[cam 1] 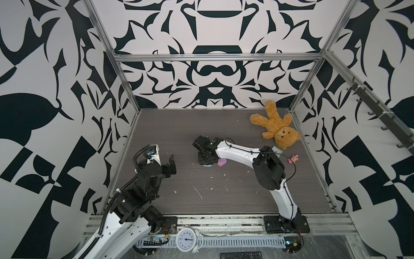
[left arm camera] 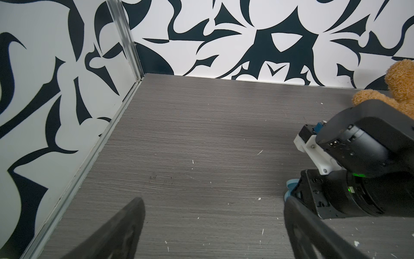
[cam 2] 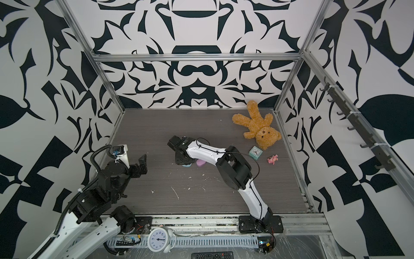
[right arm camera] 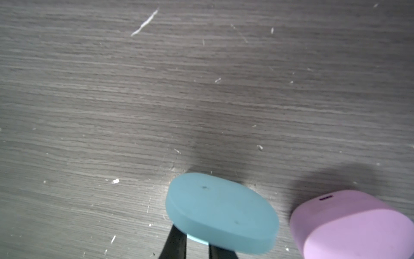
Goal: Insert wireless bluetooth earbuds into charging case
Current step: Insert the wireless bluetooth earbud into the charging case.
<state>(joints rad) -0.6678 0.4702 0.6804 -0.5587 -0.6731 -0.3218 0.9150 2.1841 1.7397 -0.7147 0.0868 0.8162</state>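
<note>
A: Two cases. Where do they sit from the right gripper (right arm camera: 197,244)?
B: Blue case (right arm camera: 221,213) at its fingertips, pink case (right arm camera: 349,224) just beside. Earbuds: cannot tell.
A: Its jaws?
B: Nearly closed, pinching the blue case's edge. Left gripper (left arm camera: 214,201) spread wide, holding nothing, well apart.
A: Surroundings?
B: Grey wood-grain table (right arm camera: 156,89), white flecks; black-and-white patterned walls (cam 1: 212,78).

left case (right arm camera: 221,213) just beside right case (right arm camera: 354,224), both mid table (cam 1: 224,201), teddy bear (cam 1: 275,125) in far right corner
</note>
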